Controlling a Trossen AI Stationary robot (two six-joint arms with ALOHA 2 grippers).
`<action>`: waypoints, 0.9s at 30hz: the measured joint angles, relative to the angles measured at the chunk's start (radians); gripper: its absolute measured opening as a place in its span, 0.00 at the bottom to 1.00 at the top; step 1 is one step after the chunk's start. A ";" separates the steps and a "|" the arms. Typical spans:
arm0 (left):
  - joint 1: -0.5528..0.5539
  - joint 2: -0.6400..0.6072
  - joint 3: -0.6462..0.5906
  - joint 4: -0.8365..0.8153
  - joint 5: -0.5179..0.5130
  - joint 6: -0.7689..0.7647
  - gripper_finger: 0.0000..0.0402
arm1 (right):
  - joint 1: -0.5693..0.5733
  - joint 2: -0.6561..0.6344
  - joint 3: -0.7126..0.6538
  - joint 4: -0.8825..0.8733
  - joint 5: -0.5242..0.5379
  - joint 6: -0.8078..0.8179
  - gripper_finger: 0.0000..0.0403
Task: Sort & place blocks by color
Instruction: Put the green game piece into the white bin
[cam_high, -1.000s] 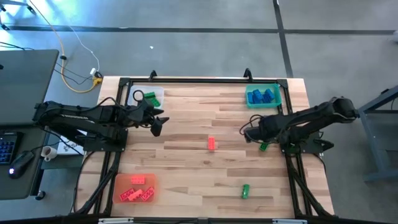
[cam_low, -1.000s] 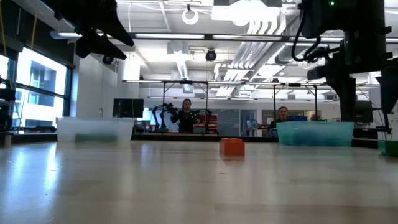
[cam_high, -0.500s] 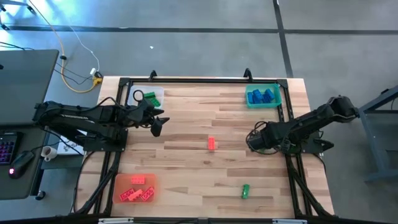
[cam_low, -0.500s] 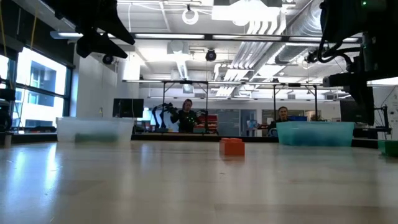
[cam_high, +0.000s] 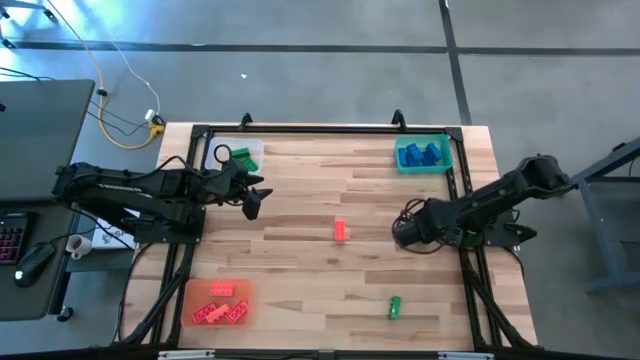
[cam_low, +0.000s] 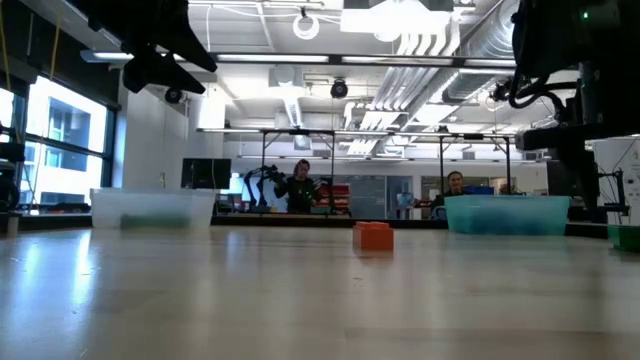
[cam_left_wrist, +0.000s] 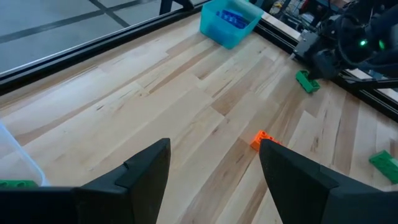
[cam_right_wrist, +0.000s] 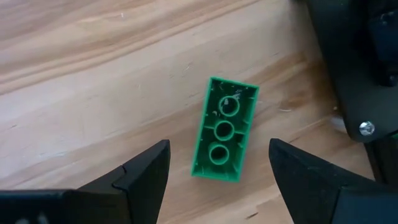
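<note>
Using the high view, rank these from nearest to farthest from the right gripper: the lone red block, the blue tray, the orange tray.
Measured from the right gripper, which hangs open over a green block at the table's right side:
1. Lone red block, at the table's middle.
2. Blue tray, far right corner; only slightly farther than the red block.
3. Orange tray, near left corner, clearly farthest.

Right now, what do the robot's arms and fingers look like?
Both arms are dark, nearly black, and jointed. The left gripper has two flat, wedge-shaped black fingers, and the right gripper has the same. A silver screw shows on the right arm's black housing.
</note>
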 joint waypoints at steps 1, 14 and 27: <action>0.000 0.000 0.000 0.000 0.000 0.000 0.58 | 0.000 0.012 0.000 0.006 0.000 0.000 0.65; 0.000 0.000 0.000 0.001 0.003 0.000 0.58 | 0.003 0.158 0.000 0.101 -0.023 0.019 0.64; 0.000 0.000 0.000 0.002 0.021 0.000 0.58 | 0.003 0.239 0.005 0.130 -0.015 0.001 0.38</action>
